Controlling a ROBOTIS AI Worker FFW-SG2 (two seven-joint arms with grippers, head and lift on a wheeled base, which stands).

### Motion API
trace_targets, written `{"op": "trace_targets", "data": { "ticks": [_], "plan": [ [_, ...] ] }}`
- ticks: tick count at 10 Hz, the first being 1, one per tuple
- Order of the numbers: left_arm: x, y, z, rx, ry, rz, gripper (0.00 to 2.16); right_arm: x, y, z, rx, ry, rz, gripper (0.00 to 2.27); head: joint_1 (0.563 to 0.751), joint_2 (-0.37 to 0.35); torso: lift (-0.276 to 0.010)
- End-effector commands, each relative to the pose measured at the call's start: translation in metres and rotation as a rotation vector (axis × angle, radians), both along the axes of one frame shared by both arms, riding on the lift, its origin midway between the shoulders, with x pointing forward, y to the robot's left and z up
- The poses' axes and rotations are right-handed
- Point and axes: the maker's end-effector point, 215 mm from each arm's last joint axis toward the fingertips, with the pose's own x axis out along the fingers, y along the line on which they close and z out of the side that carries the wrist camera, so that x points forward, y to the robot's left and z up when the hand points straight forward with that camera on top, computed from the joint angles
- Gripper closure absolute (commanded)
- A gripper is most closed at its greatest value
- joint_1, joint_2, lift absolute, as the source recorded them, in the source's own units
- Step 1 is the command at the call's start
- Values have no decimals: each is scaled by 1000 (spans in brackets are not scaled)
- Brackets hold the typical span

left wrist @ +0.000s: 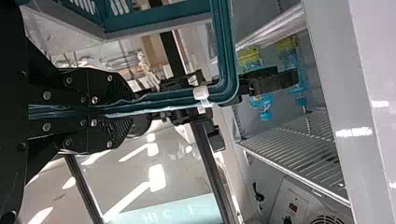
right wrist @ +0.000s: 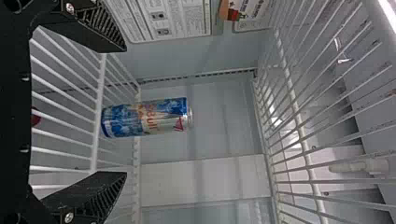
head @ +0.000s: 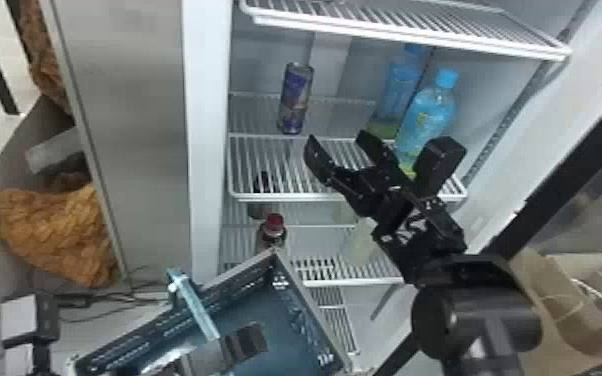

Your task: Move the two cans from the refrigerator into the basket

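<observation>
A blue and silver can (head: 295, 99) stands upright on the refrigerator's middle shelf, towards the left; the right wrist view has the same can (right wrist: 147, 116). My right gripper (head: 337, 141) is open over the front of that shelf, in front of and slightly right of the can, not touching it. In its wrist view the right gripper (right wrist: 124, 112) has its fingers wide apart with the can beyond them. The blue basket (head: 285, 325) is below, before the refrigerator. My left gripper (head: 245, 345) holds its handle; the left wrist view shows the left gripper (left wrist: 130, 111) shut on the handle (left wrist: 163, 100).
Two blue-capped bottles (head: 427, 112) stand at the right of the can's shelf, close by my right gripper. An upper wire shelf (head: 405, 25) spans above. A red-capped bottle (head: 272, 232) is on the shelf below. The refrigerator's left frame (head: 208, 125) borders the opening.
</observation>
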Motion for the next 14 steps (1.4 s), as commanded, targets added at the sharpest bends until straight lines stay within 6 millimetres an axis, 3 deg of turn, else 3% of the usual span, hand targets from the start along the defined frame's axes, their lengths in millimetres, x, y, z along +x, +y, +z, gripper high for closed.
{"op": "trace_targets", "data": {
  "ticks": [1, 7, 14],
  "plan": [
    [0, 0, 0, 2, -1, -1, 1202, 10, 2, 0, 1, -1, 1, 93, 695, -246, -35],
    [2, 0, 1, 6, -7, -4, 1200, 54, 18, 18, -29, -33, -7, 93, 695, -221, -35],
    [3, -1, 1, 3, -7, -5, 1202, 98, 31, 10, -52, 6, -13, 94, 695, -195, -35]
  ]
}}
